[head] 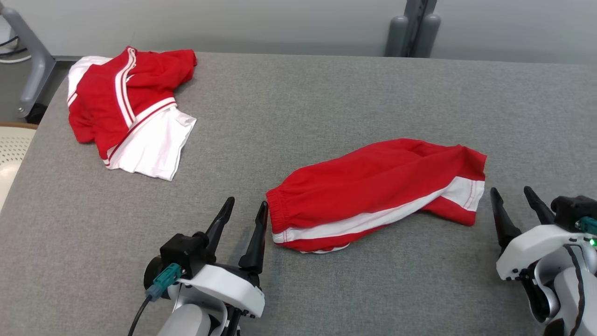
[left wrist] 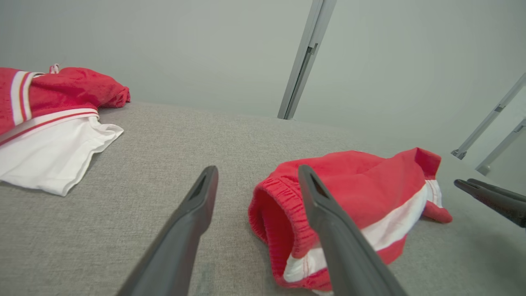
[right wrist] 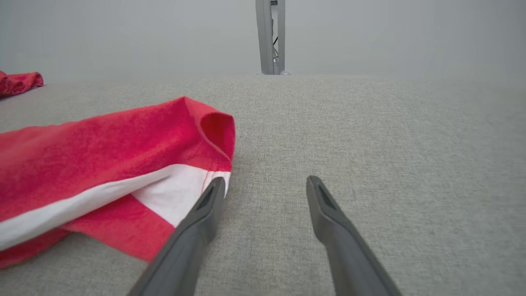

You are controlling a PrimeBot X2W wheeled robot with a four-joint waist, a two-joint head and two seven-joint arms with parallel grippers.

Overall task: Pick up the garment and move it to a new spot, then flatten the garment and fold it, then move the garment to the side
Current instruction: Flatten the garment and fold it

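Garment: red shorts with a white side stripe [head: 378,191] are laid near the middle of the grey fabric-covered table [head: 326,84]. They are doubled over lengthwise, with the waistband toward the robot's left and the leg hem toward its right.
Left gripper: the left gripper [head: 247,202] is spread wide and nothing is held. It is set just beside the waistband end.
Right gripper: the right gripper [head: 510,190] is likewise spread wide and empty, just beside the hem end.
Step in hand: the fold is judged to be made. The move to the side is judged not yet begun.
Next move: both ends would need to be pinched through all layers, so that the fold is kept while the shorts are carried sideways.
Other cloth: a crumpled red-and-white top [head: 126,107] is left at the far left corner, well apart.
Head view: the whole outline and both grippers are given together.
Left wrist view: the gathered elastic waistband [left wrist: 279,193] is seen gaping open, a detail lost from above.
Right wrist view: one finger is seen close against the white hem panel [right wrist: 181,193]. Whether it is touched cannot be told.
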